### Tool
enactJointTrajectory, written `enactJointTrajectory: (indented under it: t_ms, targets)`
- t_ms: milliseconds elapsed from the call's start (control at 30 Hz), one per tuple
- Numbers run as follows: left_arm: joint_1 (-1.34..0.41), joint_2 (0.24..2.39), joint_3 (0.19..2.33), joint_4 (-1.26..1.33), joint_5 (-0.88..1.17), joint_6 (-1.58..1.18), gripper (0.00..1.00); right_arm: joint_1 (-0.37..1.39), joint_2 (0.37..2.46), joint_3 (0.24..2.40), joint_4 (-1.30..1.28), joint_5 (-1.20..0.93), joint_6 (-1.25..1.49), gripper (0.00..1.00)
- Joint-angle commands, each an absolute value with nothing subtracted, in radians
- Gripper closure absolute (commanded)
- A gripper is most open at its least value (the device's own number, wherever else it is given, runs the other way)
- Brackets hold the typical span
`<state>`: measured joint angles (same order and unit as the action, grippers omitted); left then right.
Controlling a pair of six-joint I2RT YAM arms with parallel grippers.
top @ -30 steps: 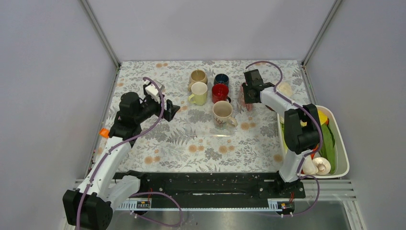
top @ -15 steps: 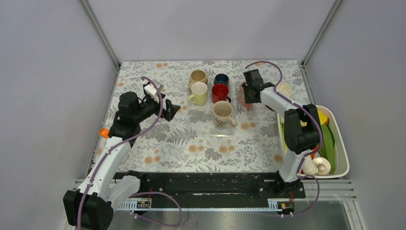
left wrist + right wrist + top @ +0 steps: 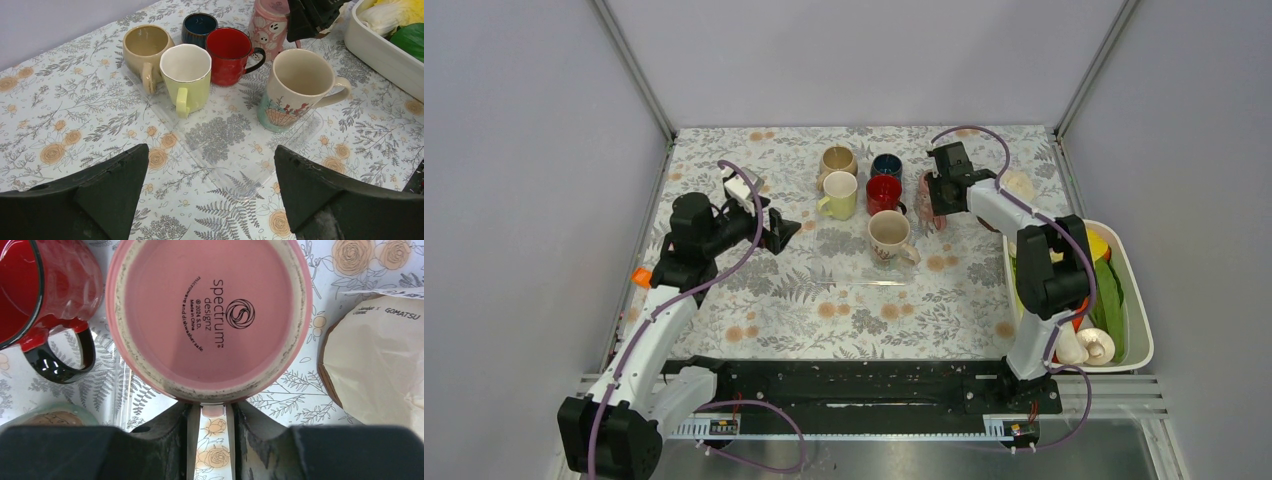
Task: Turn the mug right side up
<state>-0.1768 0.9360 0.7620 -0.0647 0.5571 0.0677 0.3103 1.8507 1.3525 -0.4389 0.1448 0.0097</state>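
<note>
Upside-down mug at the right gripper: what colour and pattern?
The mug is pink with pale, dark-eyed cartoon figures on its side; clearest in the left wrist view.

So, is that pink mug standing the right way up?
No, the pink mug is upside down: its printed base faces up at the right wrist camera.

Pink mug (image 3: 210, 315), red mug (image 3: 229, 48), pale yellow mug (image 3: 186, 75); grey-fern, peach-rose tablecloth (image 3: 75, 115)

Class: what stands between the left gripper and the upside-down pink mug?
Upright mugs, among them the yellow mug, the red mug and the large cream mug, stand between the left gripper and the pink mug. This is clearest in the top view.
</note>
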Motion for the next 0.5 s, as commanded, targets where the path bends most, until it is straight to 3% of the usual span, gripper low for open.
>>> enactJointTrajectory:
  t_ms: [0, 300, 400, 467]
  targets:
    - [-0.166, 0.923, 0.761, -0.009, 0.596, 0.052, 0.01, 0.311, 1.867, 1.399, -0.449, 0.097, 0.006, 0.66]
    - [-0.157, 0.921, 0.756, -0.004, 0.615, 0.042, 0.01, 0.305, 1.882, 1.416, -0.465, 0.094, 0.006, 0.61]
    - [-0.155, 0.92, 0.755, -0.004, 0.621, 0.04, 0.01, 0.304, 1.884, 1.421, -0.465, 0.096, 0.005, 0.64]
    - [-0.153, 0.92, 0.752, -0.004, 0.623, 0.039, 0.01, 0.303, 1.884, 1.425, -0.465, 0.1, 0.005, 0.71]
